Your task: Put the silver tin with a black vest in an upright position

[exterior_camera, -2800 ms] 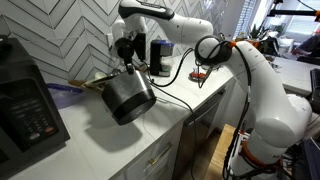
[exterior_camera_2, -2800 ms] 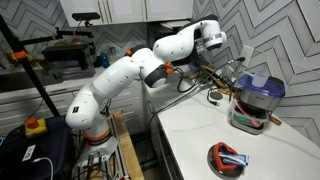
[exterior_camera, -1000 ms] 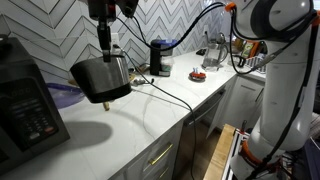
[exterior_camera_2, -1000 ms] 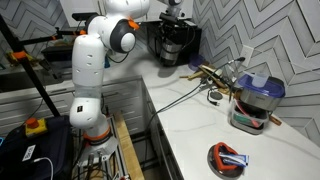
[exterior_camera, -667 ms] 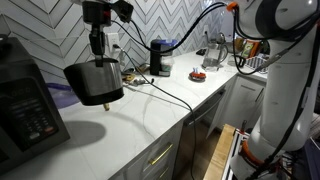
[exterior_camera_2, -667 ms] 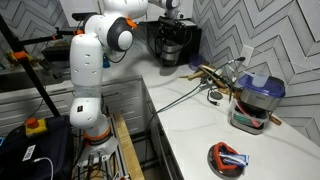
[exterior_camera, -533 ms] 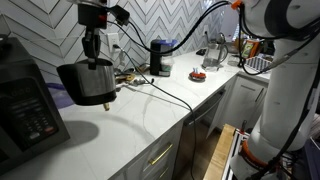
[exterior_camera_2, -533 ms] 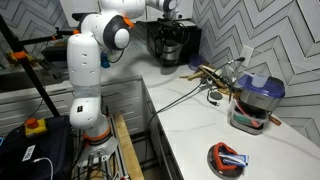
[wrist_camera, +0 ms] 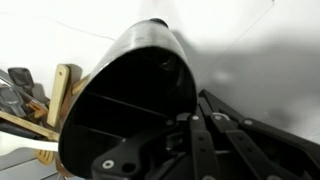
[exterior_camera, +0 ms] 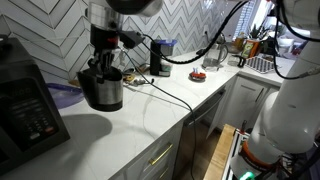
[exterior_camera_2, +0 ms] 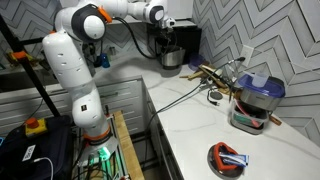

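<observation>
**Counter scene, three views.** The silver tin (exterior_camera: 103, 90) is held upright above the white counter (exterior_camera: 140, 125), open end up. Its base is clear of the surface. The gripper (exterior_camera: 104, 66) comes down from above and is clamped on the tin's rim. In the wrist view one finger (wrist_camera: 215, 140) reaches into the dark inside of the tin (wrist_camera: 125, 95).

**Surroundings.**
- A boxy black appliance (exterior_camera: 25, 105) with buttons stands just beside the tin, with a purple item (exterior_camera: 62, 95) between them near the wall.
- Wooden utensils (exterior_camera: 127, 78) lie close behind the tin.
- A black cable (exterior_camera: 170, 95) runs across the counter from the tiled wall.
- A small red item (exterior_camera: 197, 74) lies further along.

**Differences between views.**
- An exterior view shows the tin (exterior_camera_2: 172, 57) above the far end of the counter, under the gripper (exterior_camera_2: 167, 38) and in front of the black appliance (exterior_camera_2: 187, 38).
- This view also shows a blue-lidded jar (exterior_camera_2: 256, 100) and a dark bowl (exterior_camera_2: 228, 157), both well apart from the tin.
- The wrist view alone shows the tin's inner wall, with the wooden utensils (wrist_camera: 52, 100) beside it.
</observation>
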Robot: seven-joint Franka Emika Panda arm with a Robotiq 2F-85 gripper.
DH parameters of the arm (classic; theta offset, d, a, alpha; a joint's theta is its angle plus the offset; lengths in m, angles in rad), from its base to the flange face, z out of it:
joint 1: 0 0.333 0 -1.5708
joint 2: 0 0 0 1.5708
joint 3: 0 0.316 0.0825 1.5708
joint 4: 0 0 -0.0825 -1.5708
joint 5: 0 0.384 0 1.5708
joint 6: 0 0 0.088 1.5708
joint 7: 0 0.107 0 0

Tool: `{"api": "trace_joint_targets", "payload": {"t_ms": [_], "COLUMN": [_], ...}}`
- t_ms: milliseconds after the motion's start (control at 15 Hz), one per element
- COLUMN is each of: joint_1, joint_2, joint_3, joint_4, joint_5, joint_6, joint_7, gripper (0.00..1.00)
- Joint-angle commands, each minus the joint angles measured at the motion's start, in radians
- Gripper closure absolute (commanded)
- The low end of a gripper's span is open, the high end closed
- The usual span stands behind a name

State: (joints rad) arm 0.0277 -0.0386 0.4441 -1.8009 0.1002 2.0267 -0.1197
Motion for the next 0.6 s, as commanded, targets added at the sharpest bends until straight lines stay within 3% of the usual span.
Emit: {"api": "trace_joint_targets", "payload": {"t_ms": [0,200,533], "joint_1": [0.090,0.125,0.165], "joint_2": [-0.122,-0.134,-0.130], "joint_3": [-0.093,-0.119,-0.127], "joint_4": [-0.204,-0.279,-0.300], "joint_5": [-0.025,-0.036,-0.063], "joint_6": [0.184,0.279,0.308], "joint_7": [0.116,0.155,0.169], "gripper": [0.99,0.99,0.99]}}
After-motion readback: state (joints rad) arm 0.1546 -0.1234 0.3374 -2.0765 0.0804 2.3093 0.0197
